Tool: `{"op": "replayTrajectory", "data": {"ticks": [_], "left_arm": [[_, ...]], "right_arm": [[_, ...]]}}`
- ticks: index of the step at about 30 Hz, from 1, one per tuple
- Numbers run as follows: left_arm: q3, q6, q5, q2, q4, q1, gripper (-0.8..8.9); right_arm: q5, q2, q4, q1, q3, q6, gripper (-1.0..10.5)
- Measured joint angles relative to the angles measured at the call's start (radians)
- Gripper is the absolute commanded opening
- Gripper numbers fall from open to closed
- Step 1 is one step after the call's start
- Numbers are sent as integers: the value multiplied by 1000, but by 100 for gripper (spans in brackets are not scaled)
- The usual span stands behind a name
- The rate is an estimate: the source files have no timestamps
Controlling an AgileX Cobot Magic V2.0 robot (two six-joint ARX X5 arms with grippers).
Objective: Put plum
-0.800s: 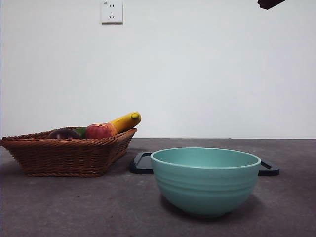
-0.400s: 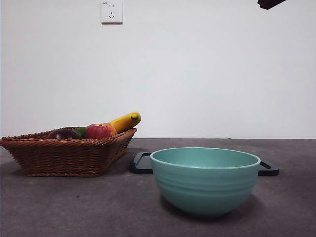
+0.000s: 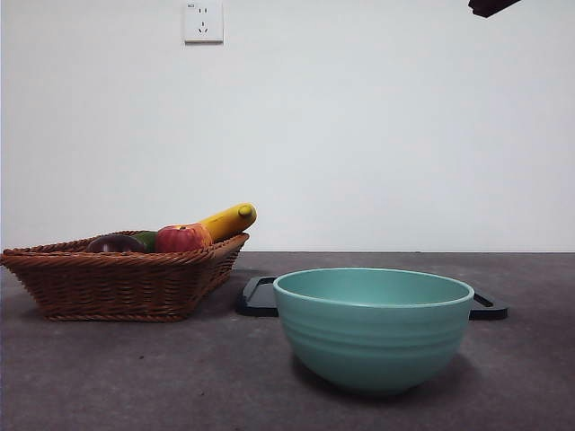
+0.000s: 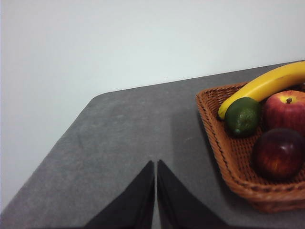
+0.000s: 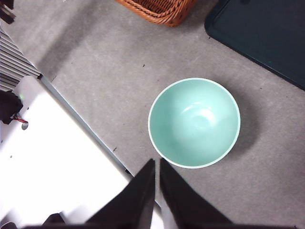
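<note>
No object has moved since the earlier front views; the left gripper has come down. Front view: a wicker basket stands at 9 o'clock on the grey table, holding the plum, a green fruit, an apple and a banana whose tip overhangs the rim. A teal bowl stands near at 5 o'clock; behind it lies a dark tray, just beside the basket. A wall socket sits at 11 o'clock. One black arm tip shows at 1 o'clock.

Left wrist view: the left gripper, jaws together and holding nothing, hangs above bare table beside the basket. The plum lies in the basket's near corner, touching the apple; the green fruit lies just beside both, under the banana.

Right wrist view: the right gripper, jaws together and holding nothing, hangs high above the bowl's rim, the tray and basket corner beyond.
</note>
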Motion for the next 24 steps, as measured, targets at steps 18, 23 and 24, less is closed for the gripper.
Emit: {"op": "replayTrajectory", "data": {"ticks": [18, 23, 24], "left_arm": [[-29, -17, -1, -47, -135, 0, 7], [-29, -23, -1, -47, -135, 0, 7], [-29, -23, -1, -47, -135, 0, 7]], "right_arm": [[0, 0, 0, 0, 0, 0, 5], [0, 0, 0, 0, 0, 0, 5], [0, 0, 0, 0, 0, 0, 5]]}}
